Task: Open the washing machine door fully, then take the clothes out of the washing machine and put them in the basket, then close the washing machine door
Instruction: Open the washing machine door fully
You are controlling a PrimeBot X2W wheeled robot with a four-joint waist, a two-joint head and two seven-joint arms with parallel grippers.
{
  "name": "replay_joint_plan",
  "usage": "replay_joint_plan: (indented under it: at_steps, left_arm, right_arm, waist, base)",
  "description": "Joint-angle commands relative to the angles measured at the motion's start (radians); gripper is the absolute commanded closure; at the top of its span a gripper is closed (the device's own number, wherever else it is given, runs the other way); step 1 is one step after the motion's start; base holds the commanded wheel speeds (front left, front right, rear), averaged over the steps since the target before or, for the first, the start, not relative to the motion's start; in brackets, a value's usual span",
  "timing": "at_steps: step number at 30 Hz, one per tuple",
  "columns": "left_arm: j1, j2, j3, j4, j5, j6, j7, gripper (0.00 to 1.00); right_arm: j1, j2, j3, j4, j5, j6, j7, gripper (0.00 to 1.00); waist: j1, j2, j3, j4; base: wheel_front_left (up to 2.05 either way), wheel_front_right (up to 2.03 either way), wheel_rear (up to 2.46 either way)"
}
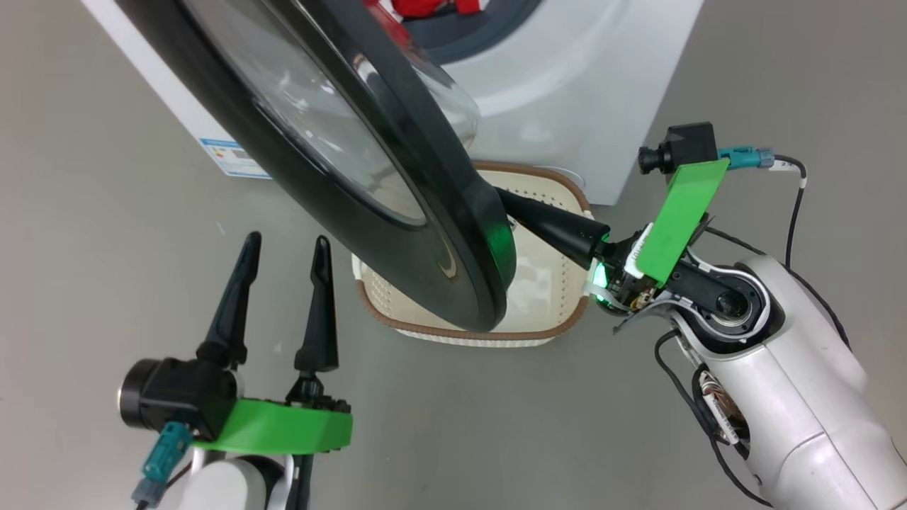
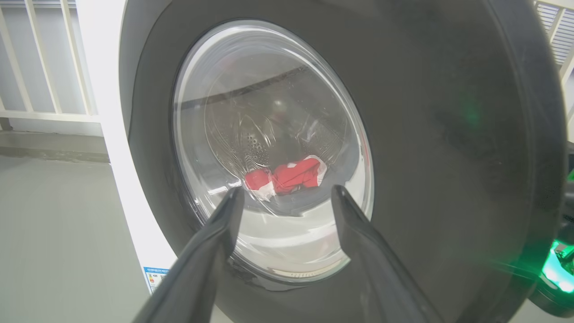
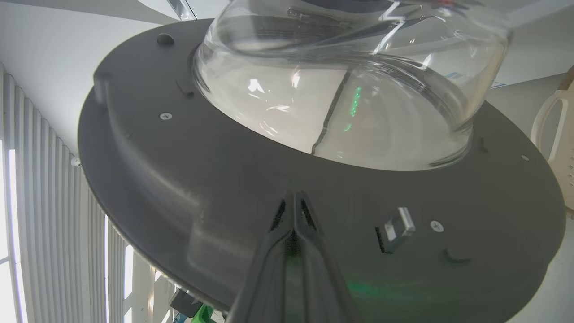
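The washing machine door stands partly swung out from the white washing machine, above the cream basket set on the floor just before it; red clothes lie in the drum opening. The right gripper has its fingers pressed together on nothing, tips at the door's grey inner face below the glass bowl, near the metal latch; the left gripper hovers spread and empty, facing the door's outer side, apart from it.
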Motion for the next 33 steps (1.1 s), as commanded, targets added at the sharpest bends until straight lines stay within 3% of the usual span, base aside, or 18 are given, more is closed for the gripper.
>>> replay_joint_plan:
  at_steps: [1,33]
  left_arm:
    - [0.014,0.018,0.028,-0.020,-0.005,0.010,-0.005,0.00]
    - [0.086,0.018,-0.003,0.002,-0.034,0.022,-0.005,0.00]
  right_arm:
    - [0.014,0.025,0.020,-0.033,0.011,0.008,-0.004,1.00]
    - [0.104,-0.001,0.139,-0.021,0.105,0.008,-0.020,1.00]
  waist:
    - [0.0000,-0.0001,-0.028,0.032]
    - [0.0000,-0.0001,-0.141,0.251]
  base:
    - [0.00,0.00,0.00]
    - [0.00,0.00,0.00]
